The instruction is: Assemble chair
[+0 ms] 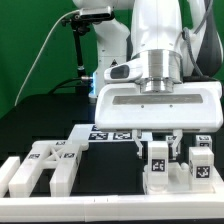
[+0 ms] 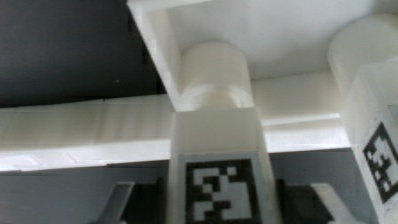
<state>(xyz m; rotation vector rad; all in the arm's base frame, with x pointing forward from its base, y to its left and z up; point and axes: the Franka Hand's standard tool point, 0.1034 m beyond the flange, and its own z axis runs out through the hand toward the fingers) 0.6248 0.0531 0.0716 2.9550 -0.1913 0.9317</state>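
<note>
The chair is in loose glossy white parts with black-and-white tags. My gripper (image 1: 159, 154) hangs tilted at the exterior view's right, its dark fingers (image 1: 143, 150) either side of an upright tagged leg bar (image 1: 158, 168). In the wrist view the same bar (image 2: 217, 150) runs between my gripper (image 2: 217, 206), and the gripper is closed on it. A second tagged bar (image 1: 201, 163) stands just beside it and shows in the wrist view (image 2: 374, 140). More chair parts (image 1: 48, 166) lie at the exterior view's left.
The marker board (image 1: 112, 134) lies flat on the black table behind the parts. A white border rail (image 1: 100, 212) runs along the near edge. The robot's base and a cable (image 1: 80, 60) stand at the back against a green backdrop.
</note>
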